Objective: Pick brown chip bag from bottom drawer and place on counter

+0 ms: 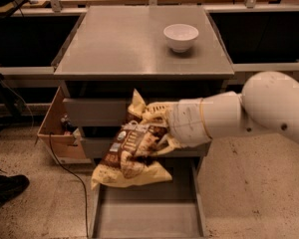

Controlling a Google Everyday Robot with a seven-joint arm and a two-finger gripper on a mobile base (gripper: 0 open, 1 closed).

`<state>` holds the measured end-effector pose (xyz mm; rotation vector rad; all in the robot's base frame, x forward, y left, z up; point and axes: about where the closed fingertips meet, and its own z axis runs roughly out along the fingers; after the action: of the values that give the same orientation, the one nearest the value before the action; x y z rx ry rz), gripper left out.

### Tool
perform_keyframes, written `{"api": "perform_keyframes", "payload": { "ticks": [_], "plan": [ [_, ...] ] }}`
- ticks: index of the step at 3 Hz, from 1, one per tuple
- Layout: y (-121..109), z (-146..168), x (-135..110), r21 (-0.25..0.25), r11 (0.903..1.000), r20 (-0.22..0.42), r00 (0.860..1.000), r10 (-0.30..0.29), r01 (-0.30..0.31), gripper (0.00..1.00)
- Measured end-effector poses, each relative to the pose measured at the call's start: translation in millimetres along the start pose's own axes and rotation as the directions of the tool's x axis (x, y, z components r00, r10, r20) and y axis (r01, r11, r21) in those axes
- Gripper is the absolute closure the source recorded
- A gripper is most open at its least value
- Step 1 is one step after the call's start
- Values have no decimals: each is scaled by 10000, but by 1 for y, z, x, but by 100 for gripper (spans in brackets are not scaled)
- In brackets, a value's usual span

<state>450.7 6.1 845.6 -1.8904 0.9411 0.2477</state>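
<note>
— Below the pincer (pixel 157 133), what?
— An open long grey metal drawer (pixel 149 218). Pincer's clamped on the crinkly dark-brown chip bag (pixel 129 156) dangling beneath it. Raise it higher, then set it on the smooth grey desk (pixel 119 44) above.

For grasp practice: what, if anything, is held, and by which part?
The gripper, above the bottom drawer, holds the brown chip bag by its upper right side.

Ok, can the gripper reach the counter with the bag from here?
Probably yes. The gripper holds the brown chip bag above the bottom drawer, below the counter; only the white bowl sits up there, at back right.
</note>
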Motion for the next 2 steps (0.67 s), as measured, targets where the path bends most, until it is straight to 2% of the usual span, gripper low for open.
{"api": "perform_keyframes", "payload": {
  "ticks": [1, 2],
  "plan": [
    [-58, 3, -14, 279, 9958, -22, 9962, -872, 872, 100],
    [-113, -5, -26, 753, 9807, -83, 9835, -1806, 1807, 100]
  ]
}}
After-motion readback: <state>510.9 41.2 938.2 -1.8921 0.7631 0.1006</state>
